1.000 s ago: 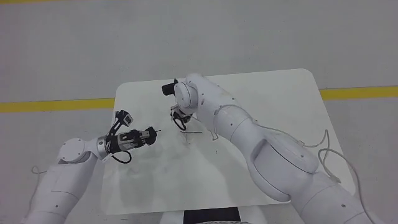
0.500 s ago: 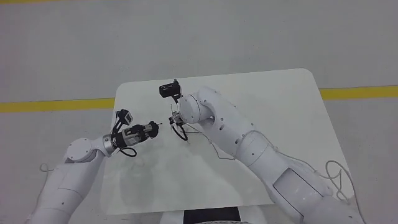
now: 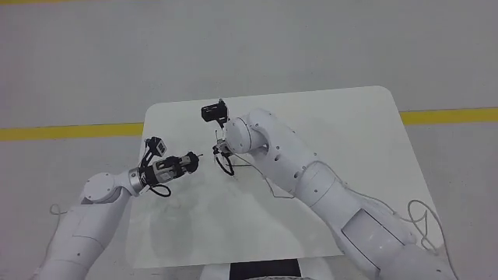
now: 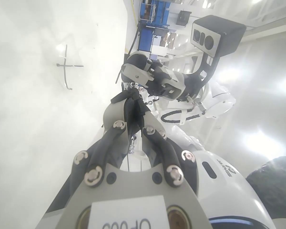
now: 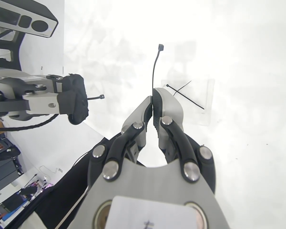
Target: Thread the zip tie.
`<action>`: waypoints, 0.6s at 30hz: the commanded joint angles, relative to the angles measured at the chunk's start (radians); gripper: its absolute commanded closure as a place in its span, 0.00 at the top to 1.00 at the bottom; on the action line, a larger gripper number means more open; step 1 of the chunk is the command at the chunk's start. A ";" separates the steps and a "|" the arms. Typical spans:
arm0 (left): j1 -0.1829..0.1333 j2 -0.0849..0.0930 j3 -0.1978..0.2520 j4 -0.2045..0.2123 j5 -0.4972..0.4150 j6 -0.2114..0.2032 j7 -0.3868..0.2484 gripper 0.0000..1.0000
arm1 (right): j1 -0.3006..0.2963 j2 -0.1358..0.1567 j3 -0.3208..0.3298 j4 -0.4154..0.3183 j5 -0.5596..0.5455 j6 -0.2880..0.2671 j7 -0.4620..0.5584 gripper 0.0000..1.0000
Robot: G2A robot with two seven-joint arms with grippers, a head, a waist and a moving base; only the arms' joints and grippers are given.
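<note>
Left tool facing right tool, ties on table

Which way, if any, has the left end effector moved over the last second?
Yes, slightly. In the top view the left end effector has shifted a little toward the far edge of the table, ending nearer the right end effector.

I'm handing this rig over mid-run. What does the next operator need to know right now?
The right gripper is shut on a zip tie, whose head end sticks out free.
The left gripper is shut on a tie end with a small blocky tip that points toward the right gripper. I cannot tell whether it belongs to the same tie.
Both are over the table, with the ends apart. Two spare ties lie crossed on it.
Done: both ends gripped.
Left: bring the ends together and thread.
</note>
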 commanded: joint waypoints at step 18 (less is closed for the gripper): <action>0.000 0.000 0.000 0.000 0.000 0.000 0.000 0.00 | -0.314 0.114 0.244 -0.459 -0.023 -0.159 0.088 0.00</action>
